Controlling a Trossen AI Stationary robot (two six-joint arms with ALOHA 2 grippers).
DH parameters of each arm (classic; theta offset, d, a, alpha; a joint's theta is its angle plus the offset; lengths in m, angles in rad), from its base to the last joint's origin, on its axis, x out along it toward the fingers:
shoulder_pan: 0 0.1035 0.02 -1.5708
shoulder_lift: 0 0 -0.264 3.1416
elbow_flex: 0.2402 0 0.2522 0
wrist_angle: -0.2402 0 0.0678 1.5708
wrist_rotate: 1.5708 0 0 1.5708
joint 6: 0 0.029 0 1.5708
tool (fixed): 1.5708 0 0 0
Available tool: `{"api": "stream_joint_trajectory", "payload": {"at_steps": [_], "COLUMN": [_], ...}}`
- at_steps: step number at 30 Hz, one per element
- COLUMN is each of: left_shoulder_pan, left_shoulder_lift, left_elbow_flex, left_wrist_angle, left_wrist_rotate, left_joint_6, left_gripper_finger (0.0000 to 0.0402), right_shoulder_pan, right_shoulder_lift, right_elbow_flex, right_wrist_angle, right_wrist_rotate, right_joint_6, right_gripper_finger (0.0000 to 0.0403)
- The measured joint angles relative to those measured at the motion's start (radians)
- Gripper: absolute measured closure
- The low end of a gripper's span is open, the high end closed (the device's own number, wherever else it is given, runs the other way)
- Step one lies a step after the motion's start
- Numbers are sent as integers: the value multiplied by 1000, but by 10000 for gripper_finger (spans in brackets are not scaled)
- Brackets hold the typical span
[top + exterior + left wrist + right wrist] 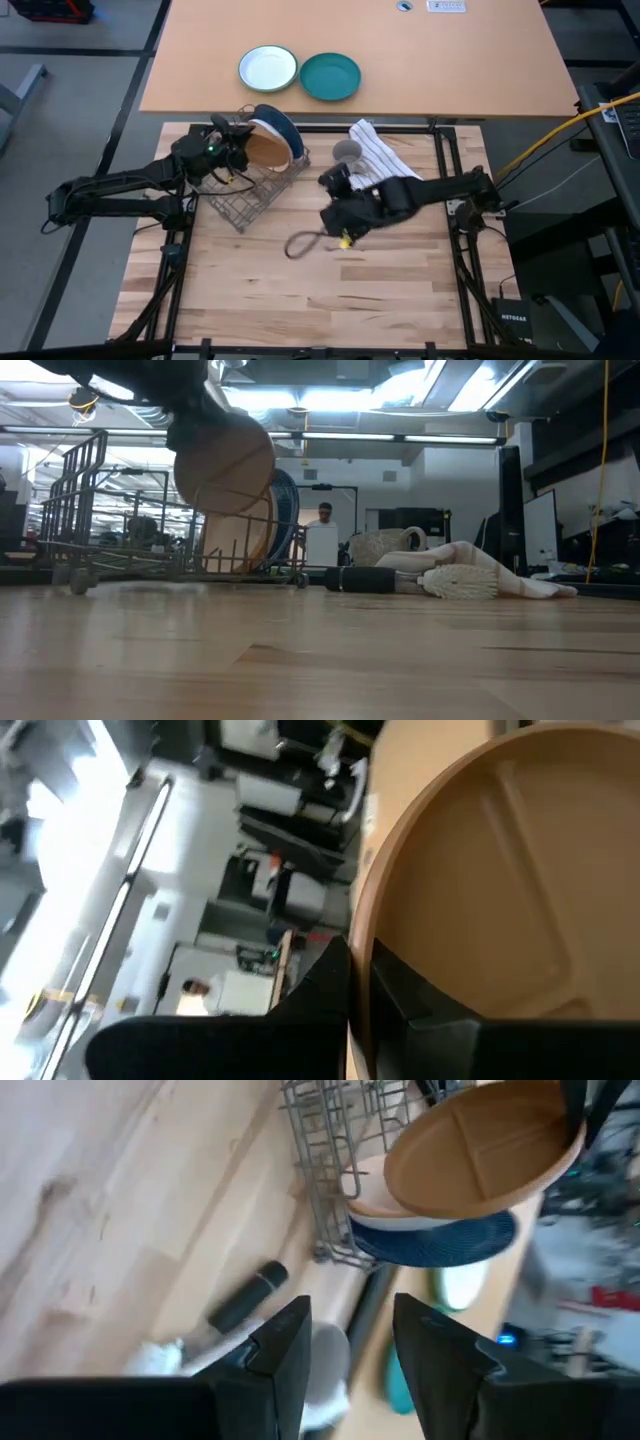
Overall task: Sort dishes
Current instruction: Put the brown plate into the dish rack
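Note:
The brown wooden plate point(265, 148) stands on edge over the wire rack point(250, 190), held in my left gripper point(360, 965), which is shut on it. In the low view the wooden plate point(225, 460) hangs above the rack's wires point(130, 565). The dark blue dotted plate point(440, 1242) and the pale salmon-pink plate point(372, 1202) stand on edge in the rack, behind the wooden one. My right gripper point(350, 1340) is open, above the table right of the rack, and touches nothing. My left gripper pinches the wooden plate's rim point(362, 935) between its two fingers, one finger point(315, 985) on the plate's back and one point(420, 1010) on its hollow face. In the low view it comes from above. The plate stands on edge, slightly tilted, over the rack.
A white plate with a green rim point(268, 68) and a teal plate point(330, 77) lie on the far tabletop. A striped cloth point(380, 150), a grey cup point(346, 152) and a brush lie right of the rack. A dark cable loop hangs from my right arm. A person point(325, 515) stands far behind.

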Motion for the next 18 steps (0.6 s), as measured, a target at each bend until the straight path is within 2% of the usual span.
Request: {"api": "stream_joint_trajectory", "payload": {"at_steps": [5,11,15,18], "left_shoulder_pan": [40,57,56,56], "left_shoulder_lift": [0,0,0,0], "left_elbow_flex": [0,0,0,0], "left_wrist_angle": [-36,-38,-38,-39], "left_wrist_rotate": [82,82,83,83], "left_joint_6": [30,57,51,49], "left_gripper_finger": [400,400,400,400], "right_shoulder_pan": [-113,-219,-267,-300], "right_shoulder_lift": [0,1,4,39], "right_elbow_flex": [-131,-332,-431,-460], "right_wrist_angle": [272,780,989,1035], "right_wrist_rotate": [-144,-425,-488,-536], "right_joint_6": [-73,-308,-409,-435], "right_gripper_finger": [256,256,256,256]}}
